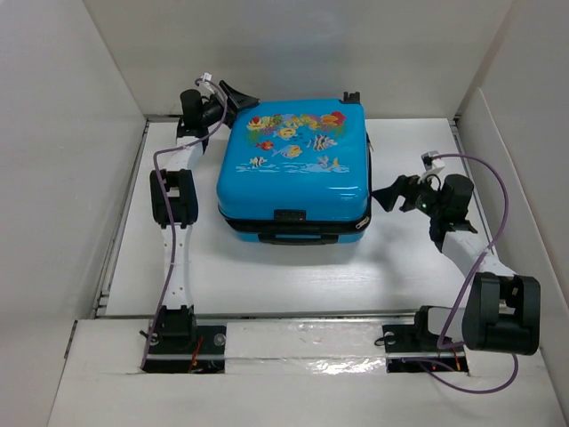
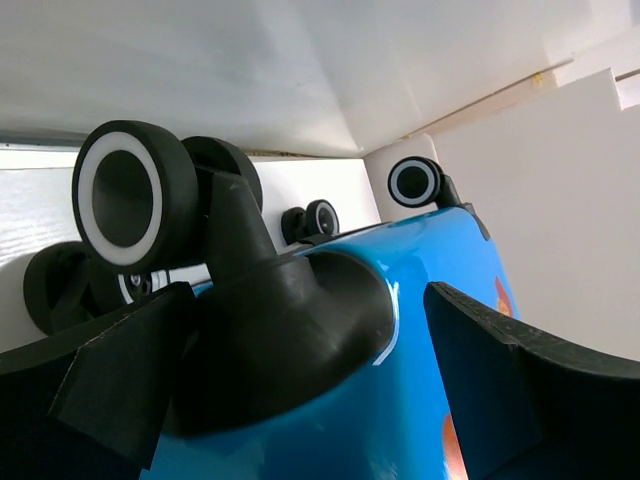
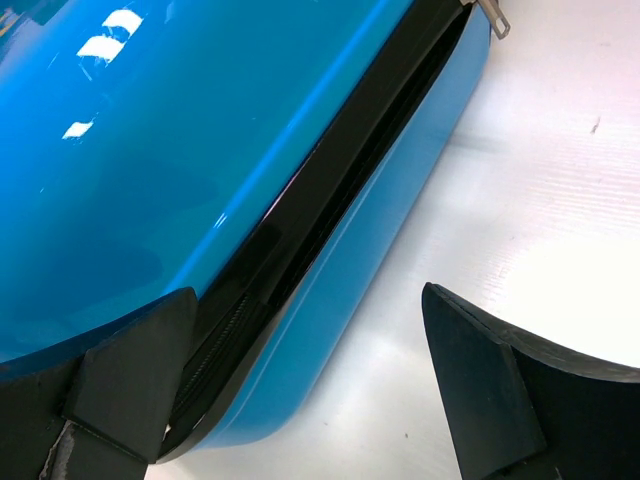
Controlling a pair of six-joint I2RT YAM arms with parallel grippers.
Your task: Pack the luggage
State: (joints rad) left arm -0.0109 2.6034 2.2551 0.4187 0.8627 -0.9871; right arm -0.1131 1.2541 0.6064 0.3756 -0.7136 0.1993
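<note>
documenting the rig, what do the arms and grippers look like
The left arm and right arm have white links, boxy black joint housings and black bases. A thin purple cable loops along each. The left gripper and right gripper are black, with broad wedge-shaped fingers.

The shiny blue luggage [image 3: 150, 150] fills the left side. A black zipper strip [image 3: 340, 170] runs between its two halves, with a little metal tab [image 3: 493, 20] at the top. It lies on the white table [image 3: 560, 180]. The right gripper [image 3: 308, 300] has its two black fingers [image 3: 480, 370] spread wide around the bag's edge.
</note>
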